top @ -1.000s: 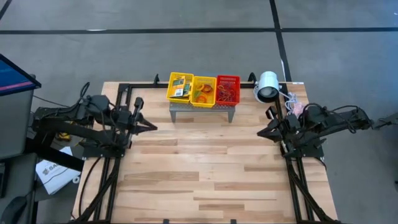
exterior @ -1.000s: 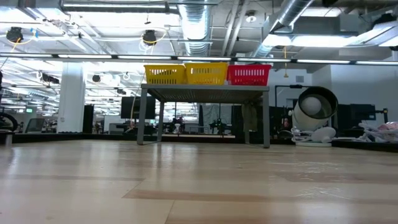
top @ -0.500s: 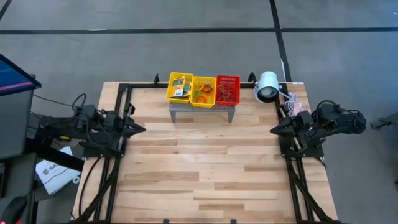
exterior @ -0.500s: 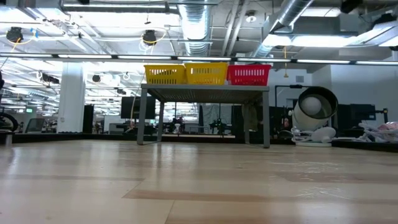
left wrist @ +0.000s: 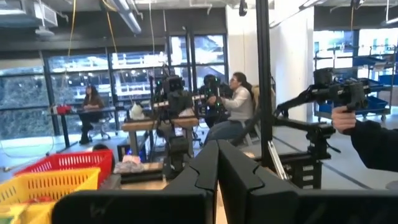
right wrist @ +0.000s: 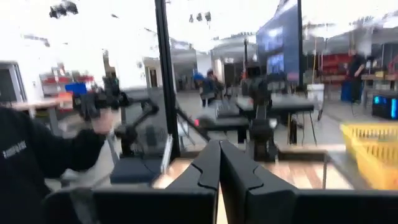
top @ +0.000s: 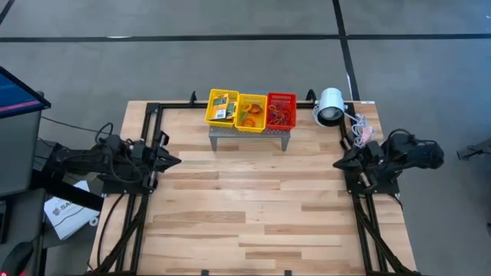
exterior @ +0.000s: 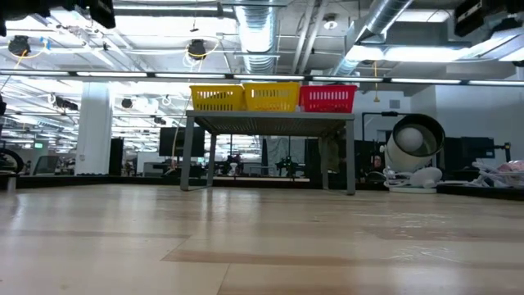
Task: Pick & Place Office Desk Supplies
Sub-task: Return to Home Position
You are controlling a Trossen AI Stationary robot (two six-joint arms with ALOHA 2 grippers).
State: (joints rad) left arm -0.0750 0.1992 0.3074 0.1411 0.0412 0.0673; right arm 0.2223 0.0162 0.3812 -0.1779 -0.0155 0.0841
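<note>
Table point(top: 253, 222): one, of pale wood; its middle carries nothing.
Left gripper point(top: 178, 160): at the table's left edge. Its fingers point(left wrist: 200, 174) are pressed together and carry nothing. It has drawn back toward the edge since one second ago.
Right gripper point(top: 336, 163): at the right edge, fingers point(right wrist: 205, 171) also pressed together, nothing between them. It has drawn back outward too.
Stand point(top: 251, 138): one, grey metal, at the far middle of the table, not moved.
Lamp point(top: 331, 106): one, white, near the stand's right end.
Bins: three in a touching row on the stand, same places as before.
Crayon boxes point(top: 223, 106): in the left yellow bin point(top: 209, 108) (the exact number cannot be told).
Rubber-band loops point(top: 250, 116): many, in the middle yellow bin point(top: 252, 96) and the red bin point(top: 281, 96).
</note>
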